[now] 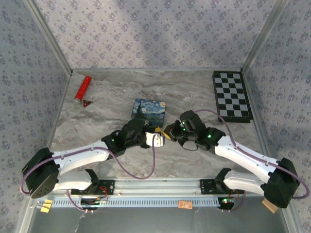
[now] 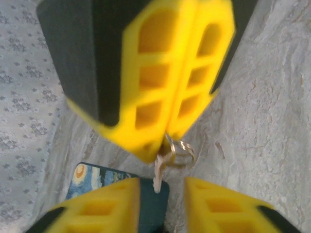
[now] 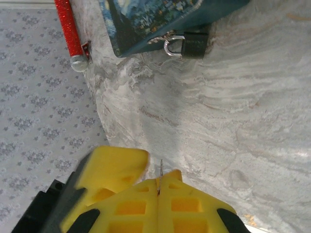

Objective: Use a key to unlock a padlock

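The padlock [image 3: 190,46] is a small black block whose silvery shackle hooks the front edge of the blue painted tin [image 3: 150,19]; it lies on the marble table. My right gripper [image 3: 159,183] is shut on the key [image 2: 159,171], whose thin blade sticks out edge-on past its tips. A key ring [image 2: 183,150] hangs beside the blade. My left gripper [image 2: 163,189] faces the right one tip to tip, its yellow fingers [image 2: 97,208] apart on either side of the blade and not touching it. From above, both grippers [image 1: 164,136] meet just in front of the tin [image 1: 149,109].
A red cylinder [image 1: 82,87] and a small dark-red triangle [image 1: 87,102] lie at the back left. A folded chessboard [image 1: 232,95] lies at the back right. Patterned walls enclose the table [image 1: 194,160] on three sides.
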Controlling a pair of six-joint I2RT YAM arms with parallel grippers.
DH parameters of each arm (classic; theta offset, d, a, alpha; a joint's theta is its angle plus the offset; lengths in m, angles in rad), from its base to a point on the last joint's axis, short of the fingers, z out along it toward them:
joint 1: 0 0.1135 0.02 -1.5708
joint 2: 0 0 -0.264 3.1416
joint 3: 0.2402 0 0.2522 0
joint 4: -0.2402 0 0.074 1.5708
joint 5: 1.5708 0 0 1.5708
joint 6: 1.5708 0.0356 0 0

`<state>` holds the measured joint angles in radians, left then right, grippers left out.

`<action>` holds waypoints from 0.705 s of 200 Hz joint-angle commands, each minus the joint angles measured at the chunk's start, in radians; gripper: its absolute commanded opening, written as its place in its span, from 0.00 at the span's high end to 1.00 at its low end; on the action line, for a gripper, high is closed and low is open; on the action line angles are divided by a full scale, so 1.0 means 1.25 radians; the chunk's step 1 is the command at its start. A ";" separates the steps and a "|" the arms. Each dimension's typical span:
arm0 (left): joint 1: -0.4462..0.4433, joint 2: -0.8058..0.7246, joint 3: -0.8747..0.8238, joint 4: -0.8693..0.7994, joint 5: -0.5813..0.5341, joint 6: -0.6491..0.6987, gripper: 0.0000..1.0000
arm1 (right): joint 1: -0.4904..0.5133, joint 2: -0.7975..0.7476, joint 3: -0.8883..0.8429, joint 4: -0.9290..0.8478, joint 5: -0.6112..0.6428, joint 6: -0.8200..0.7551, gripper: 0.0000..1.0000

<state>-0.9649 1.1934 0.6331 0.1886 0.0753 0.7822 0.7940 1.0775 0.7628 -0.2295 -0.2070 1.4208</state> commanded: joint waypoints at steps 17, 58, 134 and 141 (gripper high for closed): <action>0.066 -0.104 0.015 -0.045 0.114 -0.197 0.55 | -0.022 -0.052 0.010 -0.002 0.005 -0.253 1.00; 0.104 -0.143 0.060 -0.148 0.285 -0.345 0.58 | 0.009 -0.151 -0.066 0.160 -0.017 -0.615 1.00; 0.109 -0.149 0.117 -0.247 0.354 -0.360 0.58 | 0.068 -0.252 -0.192 0.335 -0.058 -0.917 1.00; 0.109 -0.143 0.121 -0.251 0.357 -0.358 0.57 | 0.080 -0.253 -0.194 0.337 -0.054 -0.932 1.00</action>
<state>-0.8375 1.0119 0.7422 -0.0776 0.4656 0.3489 0.8551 0.7841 0.5270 0.1116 -0.2569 0.4198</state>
